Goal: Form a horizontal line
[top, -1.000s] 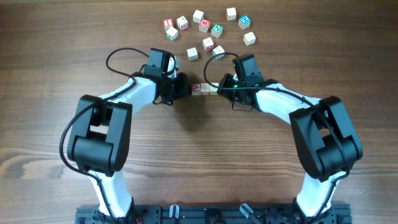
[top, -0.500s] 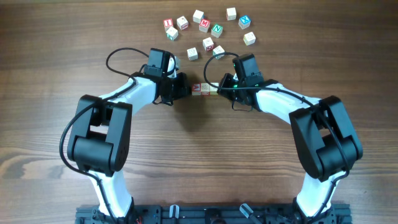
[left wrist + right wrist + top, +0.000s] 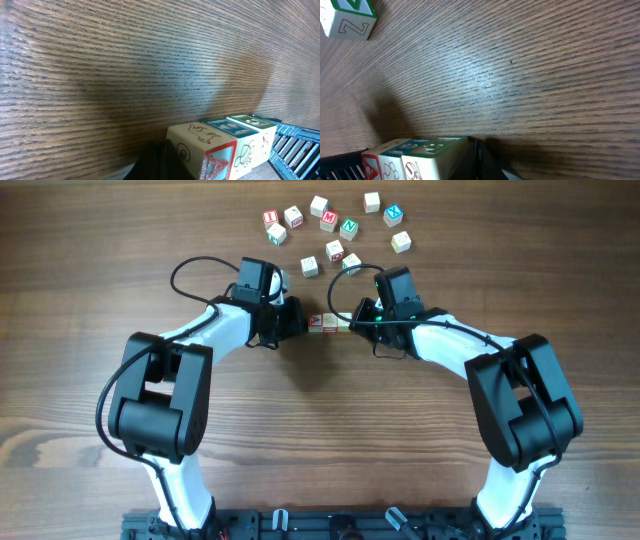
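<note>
The horizontal line (image 3: 329, 323) is a short row of three pale letter cubes touching side by side between my two grippers. In the left wrist view the row (image 3: 222, 145) starts with the red-"A" cube. In the right wrist view the row (image 3: 415, 157) ends with a green-topped cube. My left gripper (image 3: 298, 322) is shut, its tips against the row's left end (image 3: 160, 162). My right gripper (image 3: 356, 320) is shut, its tips against the row's right end (image 3: 475, 160).
A loose cluster of several letter cubes (image 3: 335, 225) lies at the back of the wooden table (image 3: 320, 430). The nearest loose cubes (image 3: 351, 262) sit just behind the row. One cube with a green top (image 3: 350, 17) shows in the right wrist view.
</note>
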Controlling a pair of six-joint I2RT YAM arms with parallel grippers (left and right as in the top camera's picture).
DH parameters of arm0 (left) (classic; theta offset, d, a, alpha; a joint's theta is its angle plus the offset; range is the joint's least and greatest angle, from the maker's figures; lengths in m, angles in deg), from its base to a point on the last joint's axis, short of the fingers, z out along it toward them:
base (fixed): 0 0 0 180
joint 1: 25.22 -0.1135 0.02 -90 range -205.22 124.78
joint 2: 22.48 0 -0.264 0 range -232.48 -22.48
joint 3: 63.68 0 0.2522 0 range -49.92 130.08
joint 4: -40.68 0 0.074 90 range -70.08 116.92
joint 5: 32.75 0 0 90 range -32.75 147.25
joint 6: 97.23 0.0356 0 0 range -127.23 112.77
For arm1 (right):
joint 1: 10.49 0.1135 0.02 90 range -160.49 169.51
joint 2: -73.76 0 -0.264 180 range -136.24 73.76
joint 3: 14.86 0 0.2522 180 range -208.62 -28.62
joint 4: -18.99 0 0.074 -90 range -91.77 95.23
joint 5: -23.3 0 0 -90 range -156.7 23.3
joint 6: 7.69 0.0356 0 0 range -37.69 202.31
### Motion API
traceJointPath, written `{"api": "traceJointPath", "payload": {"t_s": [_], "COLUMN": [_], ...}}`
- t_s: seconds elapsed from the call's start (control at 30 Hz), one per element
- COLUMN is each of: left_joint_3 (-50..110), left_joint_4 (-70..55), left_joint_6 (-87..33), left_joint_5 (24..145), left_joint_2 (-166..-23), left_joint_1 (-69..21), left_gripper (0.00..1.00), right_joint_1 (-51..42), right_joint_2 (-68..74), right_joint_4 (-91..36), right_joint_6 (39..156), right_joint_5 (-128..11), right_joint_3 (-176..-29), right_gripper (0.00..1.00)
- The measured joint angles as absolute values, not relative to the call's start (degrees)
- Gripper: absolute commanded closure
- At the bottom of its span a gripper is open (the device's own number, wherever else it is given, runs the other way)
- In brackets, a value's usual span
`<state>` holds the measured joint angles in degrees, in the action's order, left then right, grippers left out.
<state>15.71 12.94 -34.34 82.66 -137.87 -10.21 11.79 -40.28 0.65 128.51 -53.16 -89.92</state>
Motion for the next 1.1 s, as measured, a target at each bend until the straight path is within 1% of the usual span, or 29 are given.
{"api": "traceJointPath", "payload": {"t_s": [0.37,0.67,0.77,0.97,1.1], "left_joint_3": [16.0,16.1,16.5,16.6,15.0], "left_joint_4": [11.6,10.8,8.9,-1.9,-10.4], "left_joint_6": [-34.5,-34.5,-34.5,-34.5,-34.5], "left_joint_5": [82.6,82.6,82.3,77.8,70.5], "left_joint_2": [-137.9,-137.9,-137.7,-134.8,-129.5], "left_joint_1": [-10.2,-10.5,-11.3,-16.6,-20.6], "left_gripper": [0.96,0.96,0.96,0.96,0.96], "right_joint_1": [11.8,11.8,11.7,9.4,7.2], "right_joint_2": [-40.1,-38.2,-37.9,-33.5,-24.3], "right_joint_4": [0.1,-3.6,-4.5,-11.9,-17.2], "right_joint_6": [127.3,126.6,125.8,123.8,121.6], "right_joint_5": [-53.7,-60.7,-62.1,-66.3,-69.3], "right_joint_3": [-89.9,-89.7,-89.7,-87.9,-86.3], "right_gripper": [0.96,0.96,0.96,0.96,0.96]}}
